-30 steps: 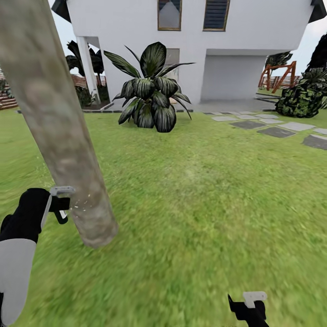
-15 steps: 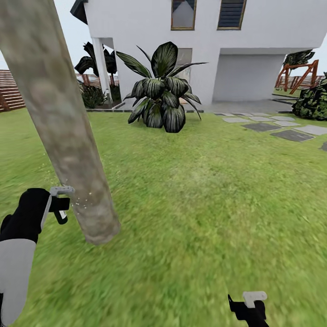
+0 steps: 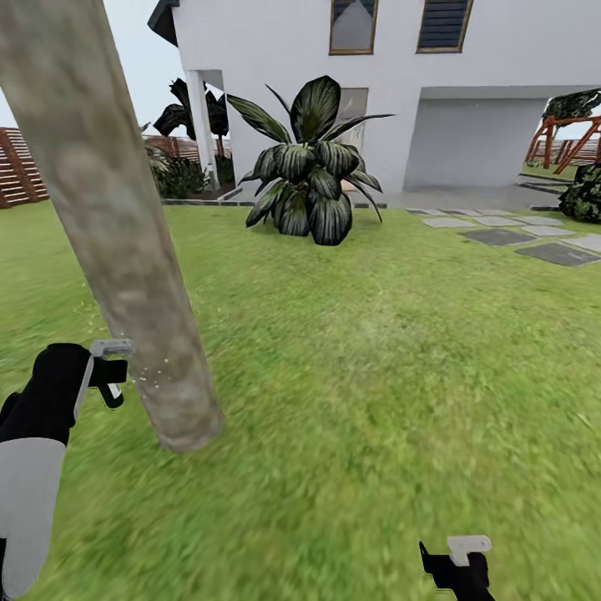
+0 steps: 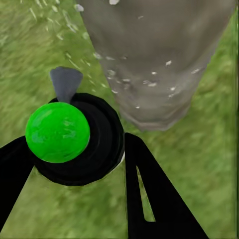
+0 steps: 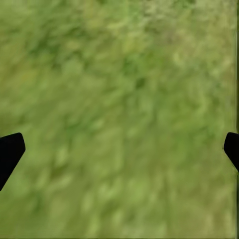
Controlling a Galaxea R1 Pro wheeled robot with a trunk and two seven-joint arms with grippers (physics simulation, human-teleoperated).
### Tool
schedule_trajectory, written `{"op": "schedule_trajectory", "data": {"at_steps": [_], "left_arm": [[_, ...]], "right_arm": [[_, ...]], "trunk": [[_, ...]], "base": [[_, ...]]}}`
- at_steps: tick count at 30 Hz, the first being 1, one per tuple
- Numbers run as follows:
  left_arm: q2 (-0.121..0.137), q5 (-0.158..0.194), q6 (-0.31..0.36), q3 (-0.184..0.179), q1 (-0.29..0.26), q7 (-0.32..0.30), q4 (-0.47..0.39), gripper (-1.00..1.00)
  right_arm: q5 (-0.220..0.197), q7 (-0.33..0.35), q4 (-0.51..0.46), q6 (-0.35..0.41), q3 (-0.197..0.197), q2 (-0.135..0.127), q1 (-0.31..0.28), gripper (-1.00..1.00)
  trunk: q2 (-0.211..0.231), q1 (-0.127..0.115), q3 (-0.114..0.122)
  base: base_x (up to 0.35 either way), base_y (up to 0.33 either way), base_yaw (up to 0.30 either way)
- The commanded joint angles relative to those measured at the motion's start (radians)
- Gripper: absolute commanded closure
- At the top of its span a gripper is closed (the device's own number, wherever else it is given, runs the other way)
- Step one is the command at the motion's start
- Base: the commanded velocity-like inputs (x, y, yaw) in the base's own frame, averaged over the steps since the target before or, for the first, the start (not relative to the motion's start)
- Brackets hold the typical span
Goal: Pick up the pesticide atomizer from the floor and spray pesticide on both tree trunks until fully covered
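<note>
The left gripper (image 4: 74,164) clamps the pesticide atomizer (image 4: 74,142), its top green, just beside the tree trunk (image 3: 125,250) base on the lawn (image 3: 376,376). White pesticide (image 4: 149,82) specks dot the bark. The right gripper (image 5: 119,149) hangs wide open over grass.

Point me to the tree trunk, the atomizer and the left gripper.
tree trunk (image 3: 125,250), head view, on the mottled bark mid-column.
atomizer (image 4: 58,132), left wrist view, on its round green top.
left gripper (image 3: 113,371), head view, between the fingertips beside the trunk.
</note>
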Motion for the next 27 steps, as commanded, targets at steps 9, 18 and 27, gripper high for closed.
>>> {"op": "schedule_trajectory", "data": {"at_steps": [9, 18, 27], "left_arm": [[0.0, -0.001, 0.0, -0.001, 0.003, 0.0, -0.022, 1.0], [0.0, -0.003, 0.0, -0.002, 0.002, 0.0, -0.022, 1.0], [0.002, -0.003, 0.0, 0.008, 0.003, 0.001, -0.022, 1.0]], "right_arm": [[0.0, 0.0, 0.0, 0.0, 0.0, 0.0, 0.0, -1.0], [0.0, 0.0, 0.0, 0.0, 0.0, 0.0, -0.001, -1.0], [0.0, 0.0, 0.0, 0.0, 0.0, 0.002, 0.0, -1.0]], "trunk": [[0.0, 0.0, 0.0], [0.0, 0.0, 0.0], [0.0, 0.0, 0.0]], "base": [[0.052, -0.259, 0.0], [-0.03, -0.273, 0.001], [0.184, -0.209, 0.24]]}}
